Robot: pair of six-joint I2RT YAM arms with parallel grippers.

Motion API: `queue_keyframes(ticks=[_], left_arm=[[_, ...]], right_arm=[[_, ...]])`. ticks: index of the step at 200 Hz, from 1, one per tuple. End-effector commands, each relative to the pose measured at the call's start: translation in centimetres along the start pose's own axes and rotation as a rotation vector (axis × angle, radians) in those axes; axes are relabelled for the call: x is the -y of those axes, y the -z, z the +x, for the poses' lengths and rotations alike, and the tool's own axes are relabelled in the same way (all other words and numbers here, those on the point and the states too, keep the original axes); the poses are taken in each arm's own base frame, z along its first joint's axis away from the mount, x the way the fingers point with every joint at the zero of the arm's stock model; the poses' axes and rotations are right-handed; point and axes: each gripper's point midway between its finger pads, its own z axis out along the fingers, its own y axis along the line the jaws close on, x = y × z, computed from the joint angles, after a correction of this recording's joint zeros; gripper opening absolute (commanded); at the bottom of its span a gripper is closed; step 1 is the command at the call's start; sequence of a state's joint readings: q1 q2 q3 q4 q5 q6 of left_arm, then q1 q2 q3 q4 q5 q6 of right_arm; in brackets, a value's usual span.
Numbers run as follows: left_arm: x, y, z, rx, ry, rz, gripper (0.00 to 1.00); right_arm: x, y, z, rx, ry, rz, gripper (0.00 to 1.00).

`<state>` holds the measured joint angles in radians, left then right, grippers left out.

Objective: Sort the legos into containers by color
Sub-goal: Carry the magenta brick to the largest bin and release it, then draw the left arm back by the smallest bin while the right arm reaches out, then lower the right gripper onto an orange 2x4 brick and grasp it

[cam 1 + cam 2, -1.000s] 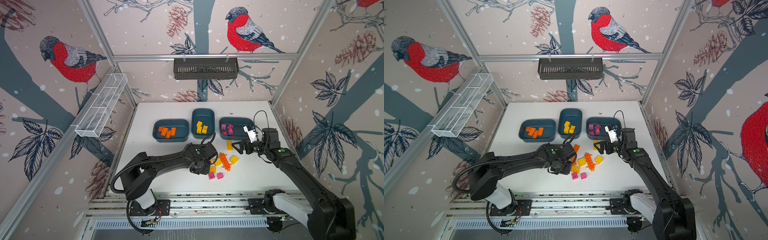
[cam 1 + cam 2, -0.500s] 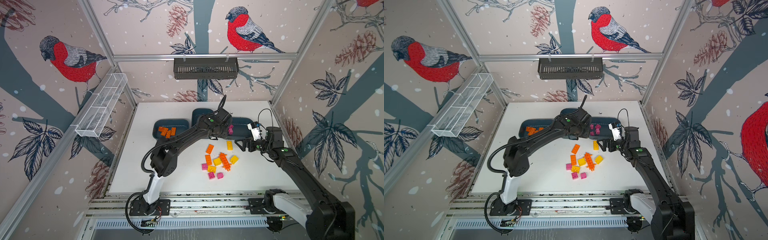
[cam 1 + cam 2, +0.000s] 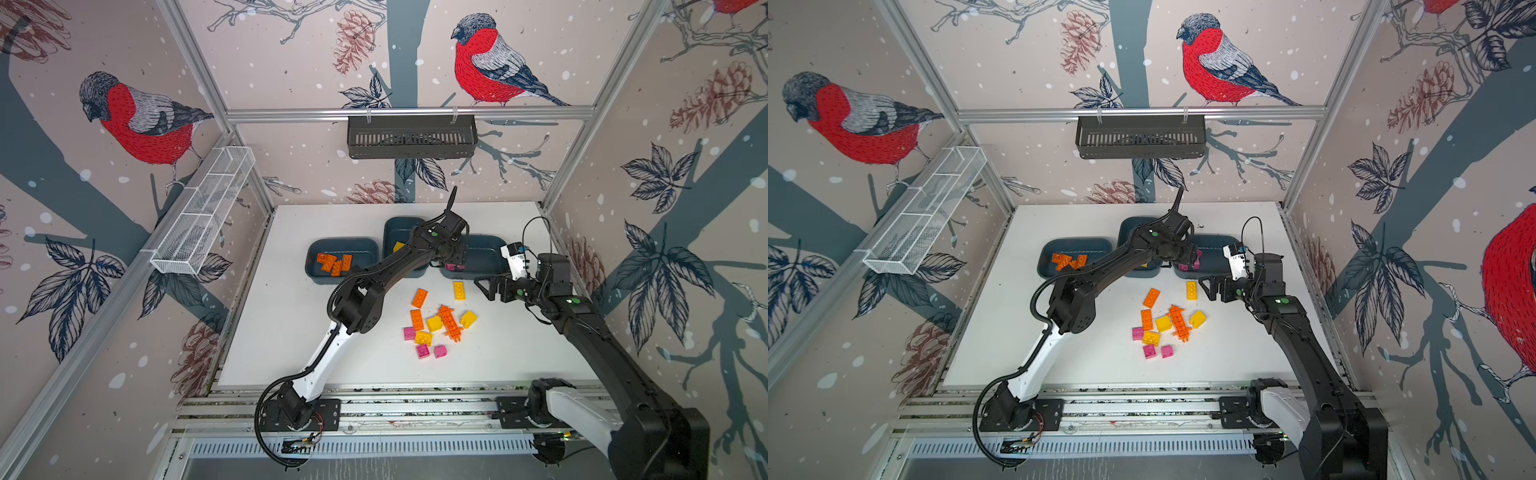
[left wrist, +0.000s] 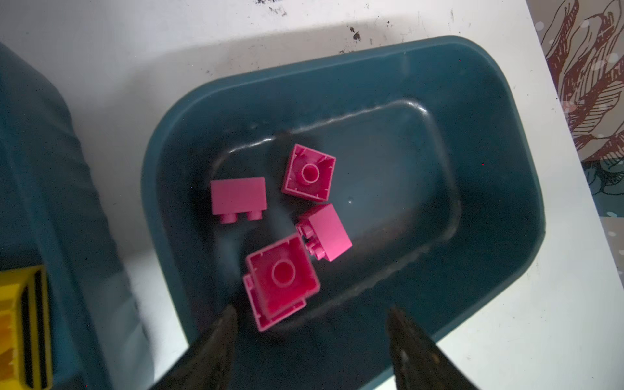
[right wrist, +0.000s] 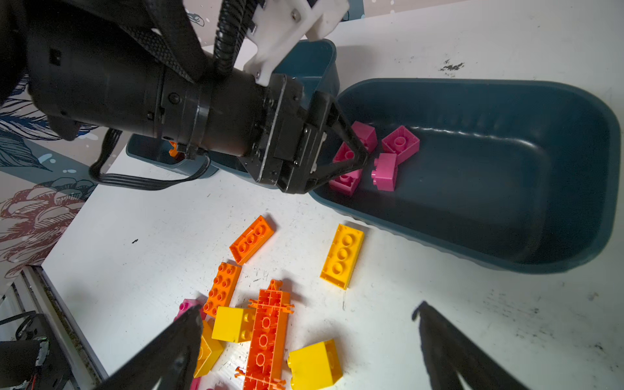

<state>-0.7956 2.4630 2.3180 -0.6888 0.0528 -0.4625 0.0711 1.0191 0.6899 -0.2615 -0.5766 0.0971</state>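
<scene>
Three teal containers stand in a row: the left one [image 3: 312,266] holds orange legos, the middle one [image 3: 392,230] yellow, the right one [image 3: 492,249] pink. My left gripper [image 3: 455,261] hangs over the right container [image 4: 506,101], jaws open. A pink brick [image 4: 282,280] lies free just beyond its fingertips, among several pink bricks. My right gripper [image 3: 484,286] stands open and empty above the table beside a yellow oblong brick [image 5: 341,255]. Loose legos lie near it: the spiky orange piece [image 5: 268,334], orange bricks [image 3: 419,298], yellow bricks [image 3: 468,319] and pink bricks [image 3: 422,351].
The left arm [image 3: 374,274] stretches across the middle container and hides most of it. A black slotted basket [image 3: 411,137] hangs on the back wall and a white wire-mesh tray [image 3: 203,212] on the left wall. The white table [image 3: 291,332] ends at wall frames on three sides.
The left gripper left the loose pile shut, travelled to the right container and has now opened, letting a pink brick go. The right gripper has barely shifted and stays open.
</scene>
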Motion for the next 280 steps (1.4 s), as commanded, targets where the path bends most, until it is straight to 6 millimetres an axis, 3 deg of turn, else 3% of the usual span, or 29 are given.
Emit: queue_keyframes(ticks=[1, 29, 67, 93, 124, 155, 187, 212, 245, 280], left_arm=[[0.1, 2.7, -1.2, 0.036, -0.045, -0.006, 0.87], [0.1, 7.1, -0.7, 0.032, -0.051, 0.008, 0.92], [-1.0, 13.1, 2.8, 0.009, -0.073, 0.066, 0.96], [-2.8, 17.2, 4.9, 0.017, -0.043, 0.115, 0.98], [-6.2, 20.5, 7.6, 0.043, 0.034, 0.171, 0.98], [-9.6, 22.8, 10.2, 0.085, 0.105, 0.170, 0.98], [-12.4, 25.0, 11.3, 0.177, 0.143, 0.148, 0.98], [-14.5, 25.6, 13.2, 0.192, 0.187, 0.131, 0.98], [-16.1, 26.0, 14.7, 0.196, 0.227, 0.123, 0.98], [-16.5, 26.4, 15.0, 0.212, 0.233, 0.119, 0.97]], right_arm=[[-0.3, 0.0, 0.0, -0.003, 0.019, -0.013, 0.99], [-1.0, -0.3, 0.1, -0.018, 0.025, -0.048, 0.99], [-2.4, -1.3, 0.4, -0.050, 0.020, -0.078, 0.99], [-3.1, -2.5, 0.5, -0.067, -0.041, -0.076, 0.99], [-4.6, -4.7, 0.7, -0.071, -0.124, -0.041, 0.99], [-4.9, -7.1, 1.3, -0.086, -0.303, 0.077, 1.00], [-5.9, -10.0, 3.0, -0.177, -0.333, 0.204, 0.99], [-6.7, -12.1, 4.0, -0.225, -0.368, 0.291, 0.96], [-7.2, -14.6, 5.6, -0.267, -0.399, 0.404, 0.87], [-7.9, -17.1, 7.6, -0.326, -0.397, 0.458, 0.80]])
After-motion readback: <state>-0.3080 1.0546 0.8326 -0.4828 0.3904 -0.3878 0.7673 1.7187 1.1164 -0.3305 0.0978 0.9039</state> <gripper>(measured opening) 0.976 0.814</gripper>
